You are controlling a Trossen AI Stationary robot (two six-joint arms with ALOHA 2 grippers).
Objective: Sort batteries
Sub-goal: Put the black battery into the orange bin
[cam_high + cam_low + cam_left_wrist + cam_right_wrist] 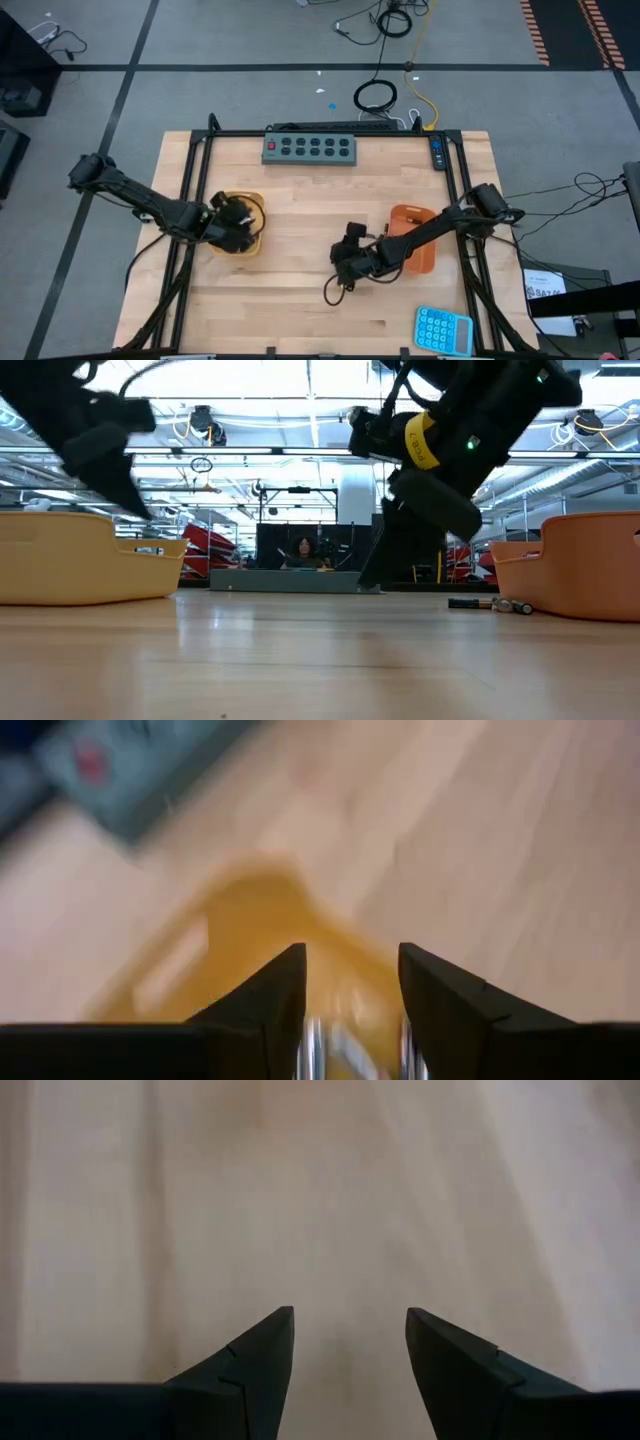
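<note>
My left gripper [238, 228] [350, 955] hangs open over the yellow tray [240, 240] [80, 555] at the table's left. The left wrist view is blurred. Below the fingers, shiny silver streaks [318, 1042] in the tray may be batteries. My right gripper [340, 264] [350, 1315] stands open over bare wood near the table's middle, to the left of the orange tray [418, 250] [585, 575], with nothing between its fingers. Two small batteries [492, 604], one dark and one silver, lie on the table beside the orange tray in the low view.
A grey power strip [310, 148] lies along the far edge. A blue calculator [443, 330] sits at the near right corner. A dark frame rail [190, 180] runs along each side of the table. Bare wood lies between the two trays.
</note>
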